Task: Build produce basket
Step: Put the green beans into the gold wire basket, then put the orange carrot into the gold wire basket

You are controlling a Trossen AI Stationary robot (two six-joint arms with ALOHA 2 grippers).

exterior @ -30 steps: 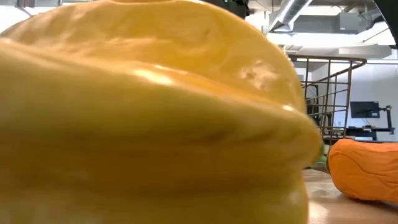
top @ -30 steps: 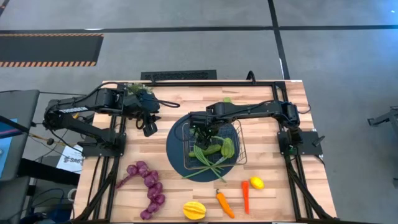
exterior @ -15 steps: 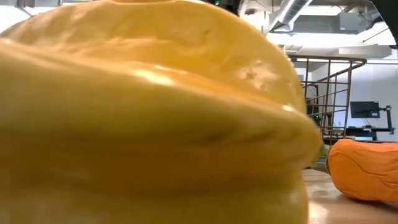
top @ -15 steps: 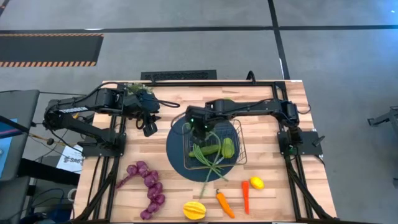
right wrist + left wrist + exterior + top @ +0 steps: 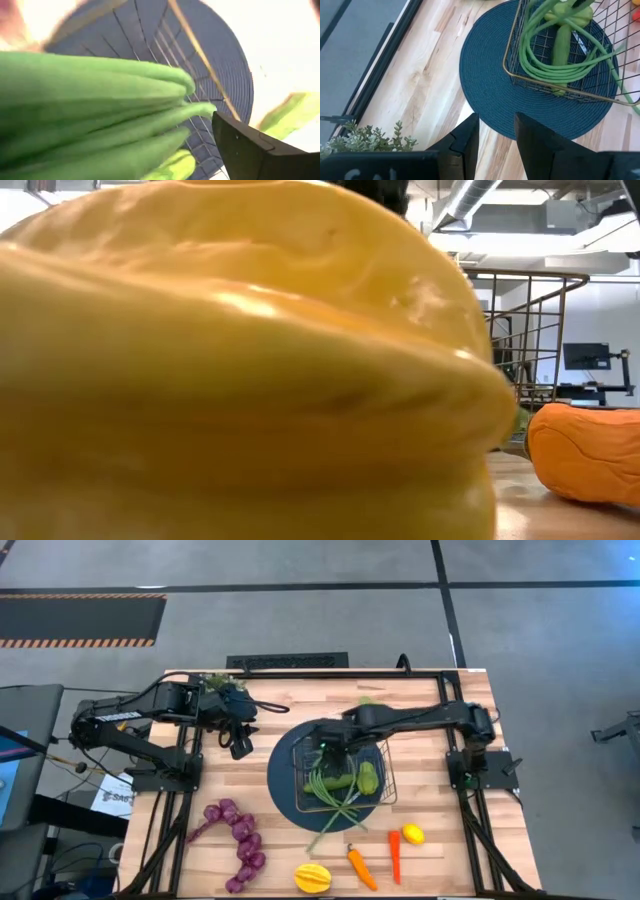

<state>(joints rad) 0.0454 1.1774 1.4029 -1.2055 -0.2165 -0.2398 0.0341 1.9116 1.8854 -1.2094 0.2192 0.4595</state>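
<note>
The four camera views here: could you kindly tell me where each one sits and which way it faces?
High: overhead, straight down; both arms, right gripper over the basket.
Low: table height, blocked by the yellow ribbed fruit.
Left wrist: past the left gripper, toward the basket.
Right wrist: against the green bean bundle.
Shared: basket, blue mat.

Access to the basket [image 5: 383,776] from above is blocked by the right hand [image 5: 324,748], the bean bundle [image 5: 330,796] and the cucumbers [image 5: 366,777]. Bare worktop [image 5: 283,858] is left between the red onion string [image 5: 238,838] and the mat [image 5: 282,790].
</note>
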